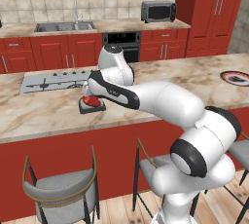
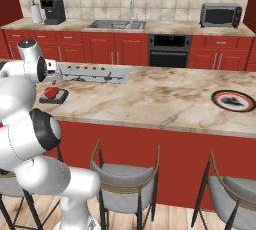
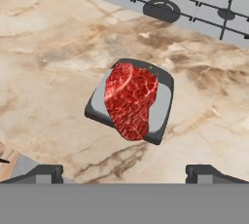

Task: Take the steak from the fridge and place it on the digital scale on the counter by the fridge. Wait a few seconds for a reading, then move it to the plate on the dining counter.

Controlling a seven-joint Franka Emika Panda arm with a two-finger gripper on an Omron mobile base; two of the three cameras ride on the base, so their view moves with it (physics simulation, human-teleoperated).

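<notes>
The steak [image 3: 131,100], a marbled red slab, is seen at the centre of the hand view, laid flat on the digital scale [image 3: 163,108] and overhanging its lower edge. The fingers [image 3: 124,172] are spread wide above it, gripping nothing. The cooktop [image 3: 185,4] is found at the upper right on the marble tabletop [image 3: 48,52], and the plate [image 2: 233,100] at the far right of the right base view.

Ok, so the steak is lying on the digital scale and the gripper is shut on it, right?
Not quite. The steak does lie on the digital scale, but the gripper is open and above it, not gripping, as the hand view shows.
</notes>
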